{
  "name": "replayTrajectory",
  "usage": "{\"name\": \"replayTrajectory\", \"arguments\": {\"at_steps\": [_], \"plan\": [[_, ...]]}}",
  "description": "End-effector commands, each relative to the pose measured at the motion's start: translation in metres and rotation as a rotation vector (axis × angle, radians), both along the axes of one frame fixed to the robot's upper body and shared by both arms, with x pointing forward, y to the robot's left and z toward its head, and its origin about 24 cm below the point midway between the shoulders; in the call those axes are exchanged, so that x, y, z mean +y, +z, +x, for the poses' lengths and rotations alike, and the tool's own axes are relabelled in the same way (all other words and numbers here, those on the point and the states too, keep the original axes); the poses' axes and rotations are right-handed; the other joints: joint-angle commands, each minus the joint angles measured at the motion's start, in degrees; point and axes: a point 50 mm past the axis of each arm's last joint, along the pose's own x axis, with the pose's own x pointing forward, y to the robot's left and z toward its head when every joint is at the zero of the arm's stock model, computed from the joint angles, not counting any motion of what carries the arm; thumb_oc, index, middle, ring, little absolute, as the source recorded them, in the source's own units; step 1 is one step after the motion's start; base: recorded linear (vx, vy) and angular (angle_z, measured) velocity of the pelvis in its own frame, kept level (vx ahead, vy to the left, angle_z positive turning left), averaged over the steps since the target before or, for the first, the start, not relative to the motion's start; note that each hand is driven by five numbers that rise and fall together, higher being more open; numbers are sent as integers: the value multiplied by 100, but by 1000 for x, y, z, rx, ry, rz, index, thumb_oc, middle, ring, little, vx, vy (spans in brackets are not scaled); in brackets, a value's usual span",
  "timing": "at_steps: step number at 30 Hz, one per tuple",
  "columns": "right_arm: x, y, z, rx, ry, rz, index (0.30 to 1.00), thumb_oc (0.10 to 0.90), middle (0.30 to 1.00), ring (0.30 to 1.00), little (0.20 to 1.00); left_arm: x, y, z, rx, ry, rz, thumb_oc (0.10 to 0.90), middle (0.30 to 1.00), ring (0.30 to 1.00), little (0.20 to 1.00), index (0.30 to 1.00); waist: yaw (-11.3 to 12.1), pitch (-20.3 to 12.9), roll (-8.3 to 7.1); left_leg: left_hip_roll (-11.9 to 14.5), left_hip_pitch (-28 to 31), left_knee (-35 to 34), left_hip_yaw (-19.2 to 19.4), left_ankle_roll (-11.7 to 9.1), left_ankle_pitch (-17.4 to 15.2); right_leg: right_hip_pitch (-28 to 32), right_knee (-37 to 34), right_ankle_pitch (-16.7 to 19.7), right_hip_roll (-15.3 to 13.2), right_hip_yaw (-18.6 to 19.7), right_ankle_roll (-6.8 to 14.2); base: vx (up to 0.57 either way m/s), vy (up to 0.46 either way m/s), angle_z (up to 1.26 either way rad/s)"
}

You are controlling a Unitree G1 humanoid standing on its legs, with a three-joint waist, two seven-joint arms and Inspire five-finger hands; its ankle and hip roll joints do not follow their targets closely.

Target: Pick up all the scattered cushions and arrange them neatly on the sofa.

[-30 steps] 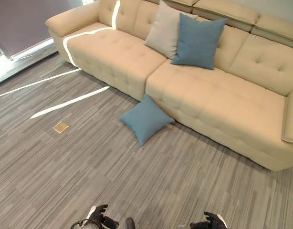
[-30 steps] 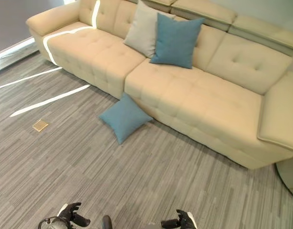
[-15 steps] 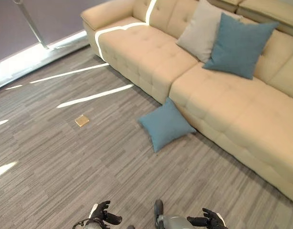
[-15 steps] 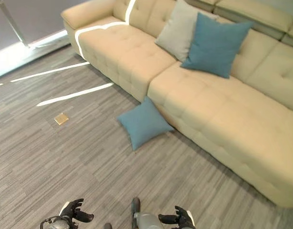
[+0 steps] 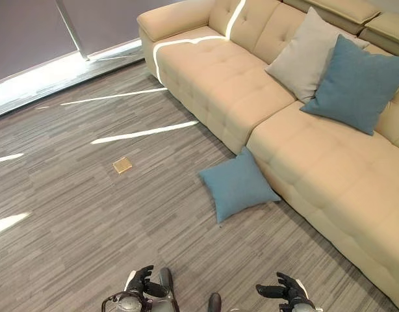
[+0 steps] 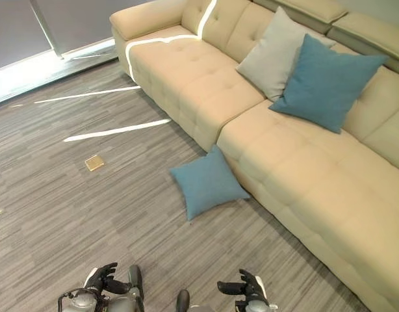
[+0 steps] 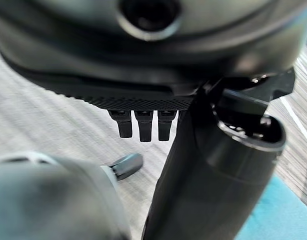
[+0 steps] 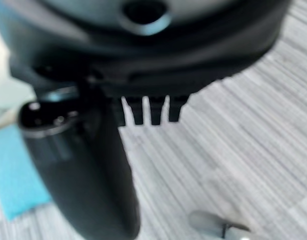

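Observation:
A blue cushion (image 5: 237,185) lies on the floor, leaning against the front of the beige sofa (image 5: 219,84). On the sofa's seat a grey cushion (image 5: 308,55) and a second blue cushion (image 5: 359,84) stand against the backrest. My left hand (image 5: 142,282) and right hand (image 5: 282,290) hang low at the near edge, both open with relaxed fingers and holding nothing, well short of the floor cushion. In the left wrist view a corner of the blue cushion (image 7: 273,215) shows past the thumb; in the right wrist view the blue cushion (image 8: 13,175) shows beside the thumb.
Grey striped carpet (image 5: 89,214) spreads between me and the sofa. A small brass floor plate (image 5: 122,165) is set in it to the left. A window wall with a metal post (image 5: 69,29) runs along the far left.
The camera has moved: the whole scene has shifted right and down, so the sofa and floor cushion sit further right. Both hands stay low and open.

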Motion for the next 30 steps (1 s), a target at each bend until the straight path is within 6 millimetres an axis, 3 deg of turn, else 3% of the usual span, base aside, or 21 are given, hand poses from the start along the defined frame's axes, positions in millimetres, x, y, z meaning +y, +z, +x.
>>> {"name": "replayTrajectory", "arguments": {"at_steps": [1,4,5,6,9,10,14,18,19,20,21,23,25,27,29,30], "plan": [[-5,4,5,-38,16,-33,900,800,900,900,900,11,3,2,-20,-20,47,800,900,900,900,900,145,-142,-157,-280,184,474,-10,-138,-1061,-441,976,-384,-325,324,478,327,259,-37],[-1,3,6,-30,39,-26,900,800,900,900,900,13,3,1,-10,-27,52,800,900,900,900,900,138,-133,-154,-395,387,459,50,4,-1209,-685,1663,-251,-475,358,627,152,143,-19],[0,4,8,-33,41,-24,900,800,900,900,900,14,3,2,-11,-29,57,800,900,900,900,900,112,-108,-145,-439,494,427,62,71,-1264,-857,2049,-71,-539,384,715,185,232,-25],[2,5,14,-54,47,-19,900,800,900,900,900,15,5,6,-16,-45,68,800,900,900,900,900,-8,-3,-78,-466,692,347,72,190,-1324,-1269,2864,343,-595,456,798,196,244,-7],[5,6,17,-62,47,-11,900,800,900,900,900,16,6,9,-21,-51,73,800,900,900,900,900,-67,43,21,-457,887,237,116,231,-1398,-1573,3305,369,-649,373,774,251,124,23],[1,4,12,-35,50,-28,900,800,900,900,900,18,5,6,7,-56,77,800,900,900,900,900,-225,2,20,-584,1386,2,95,171,-1640,-1934,1989,240,-642,-345,633,573,70,3],[-2,4,9,-16,71,-46,900,800,900,900,900,20,3,1,24,-49,81,800,900,900,900,900,-206,9,-50,-635,1660,11,212,111,-1837,-1845,1300,463,-796,-1108,700,307,-58,-36],[-7,3,3,-6,50,-52,900,800,900,900,900,13,0,-3,41,-80,65,800,900,900,900,900,-271,-119,-53,-640,1755,190,208,59,-2056,-1639,1058,413,-660,-886,587,190,-95,-16],[-10,4,1,-8,34,-52,900,800,900,900,900,9,-2,-5,51,-96,55,800,900,900,900,900,-324,-158,-56,-582,1682,626,280,-69,-2169,-1438,866,358,-576,-803,511,130,-117,4],[-11,4,0,-9,29,-52,900,800,900,900,900,7,-2,-4,49,-104,51,800,900,900,900,900,-332,-149,-77,-525,1572,1016,311,-153,-2126,-1326,781,342,-543,-742,474,182,-208,3],[-14,6,3,-17,33,-61,900,800,900,900,900,3,0,1,34,-122,48,800,900,900,900,900,-315,-80,-152,-375,1205,1956,335,-383,-1858,-1139,674,300,-511,-633,346,115,-168,0],[-15,6,2,-14,28,-63,900,800,900,900,900,0,1,6,19,-129,42,800,900,900,900,900,-263,3,-167,-280,969,2440,215,-466,-1649,-983,617,217,-418,-505,234,78,-88,-21],[-15,5,2,-9,25,-62,900,800,900,900,900,-1,1,8,15,-127,38,800,900,900,900,900,-259,-14,-183,-279,850,2410,164,-412,-1650,-952,591,192,-409,-441,221,93,9,-51],[-17,5,0,0,25,-68,900,800,900,900,900,-2,0,6,16,-110,31,800,900,900,900,900,-184,-50,-234,-234,633,1864,-13,-274,-1873,-816,483,120,-417,-187,295,209,69,-52],[-17,5,-1,3,31,-70,900,800,900,900,900,-2,0,5,17,-108,31,800,900,900,900,900,-137,-51,-216,-230,606,1520,-179,-265,-1793,-772,467,94,-375,-82,315,155,66,-59],[-16,5,0,3,39,-75,900,800,900,900,900,-2,0,5,14,-95,30,800,900,900,900,900,8,-11,-138,-245,520,843,-786,-326,-1438,-658,463,6,-245,169,311,174,78,-70]]}}
